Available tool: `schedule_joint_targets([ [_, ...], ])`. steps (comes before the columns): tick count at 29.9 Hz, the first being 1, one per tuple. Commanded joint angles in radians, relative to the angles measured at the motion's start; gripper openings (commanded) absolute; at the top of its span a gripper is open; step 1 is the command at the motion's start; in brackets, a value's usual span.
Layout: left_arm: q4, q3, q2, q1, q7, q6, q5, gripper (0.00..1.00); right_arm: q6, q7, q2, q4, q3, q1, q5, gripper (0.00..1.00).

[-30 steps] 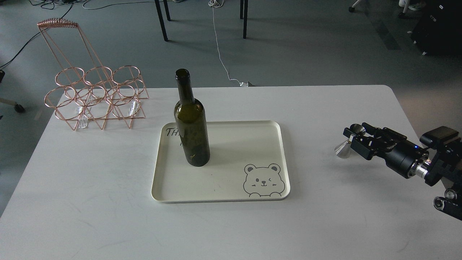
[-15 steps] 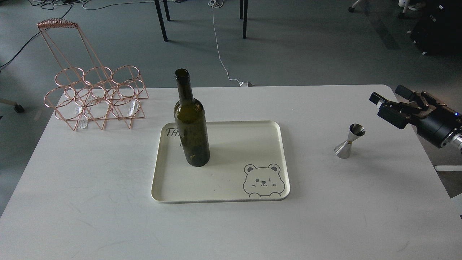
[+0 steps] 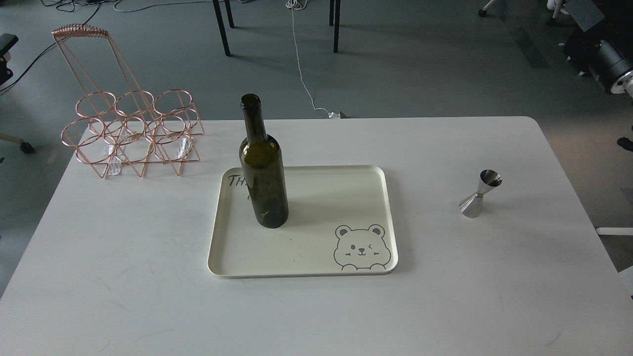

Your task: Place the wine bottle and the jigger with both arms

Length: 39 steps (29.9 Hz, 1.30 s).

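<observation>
The wine bottle [image 3: 263,173] stands upright on the back left part of a cream tray [image 3: 321,247] with a bear drawing. The jigger [image 3: 479,194] stands upright on the white table [image 3: 445,296], right of the tray. My right arm [image 3: 604,59] is high at the top right corner, far above and behind the jigger; its fingers cannot be made out. A dark part [image 3: 5,54] at the left edge may be my left arm; no fingers show. Neither arm touches anything.
A copper wire bottle rack [image 3: 131,131] stands at the table's back left corner. Table legs and cables are on the floor behind the table.
My right gripper, which was around the jigger a second ago, has let it go and risen up and to the right. The jigger stays standing. A dark part appeared at the left edge.
</observation>
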<state>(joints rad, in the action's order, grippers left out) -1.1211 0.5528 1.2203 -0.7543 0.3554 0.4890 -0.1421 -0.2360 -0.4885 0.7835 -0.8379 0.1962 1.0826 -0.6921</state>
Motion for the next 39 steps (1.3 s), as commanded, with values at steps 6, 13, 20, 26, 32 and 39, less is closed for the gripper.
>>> schedule_joint_targets([
  [6,-0.232,0.012,0.094,-0.033,0.002,-0.004,-0.445,0.99,0.337,0.000,-0.116,0.318,0.048,-0.009,0.488,0.97],
  [13,-0.465,0.013,0.087,-0.040,0.002,-0.084,-0.922,0.99,0.725,0.000,-0.208,0.605,0.054,-0.073,0.893,0.98],
  [20,-0.546,0.013,0.021,-0.045,0.017,-0.127,-1.295,0.98,0.725,0.000,-0.245,0.637,0.106,-0.156,1.123,0.99],
  [26,-0.580,0.006,-0.062,-0.045,0.039,-0.179,-1.415,0.98,0.725,0.000,-0.260,0.634,0.134,-0.161,1.123,0.99],
  [32,-0.539,-0.005,-0.214,-0.031,0.033,-0.265,-1.669,0.94,0.725,0.000,-0.260,0.634,0.132,-0.161,1.123,0.99],
  [39,-0.445,-0.007,-0.311,-0.030,0.024,-0.293,-1.696,0.94,0.725,0.000,-0.259,0.639,0.124,-0.159,1.122,0.99],
])
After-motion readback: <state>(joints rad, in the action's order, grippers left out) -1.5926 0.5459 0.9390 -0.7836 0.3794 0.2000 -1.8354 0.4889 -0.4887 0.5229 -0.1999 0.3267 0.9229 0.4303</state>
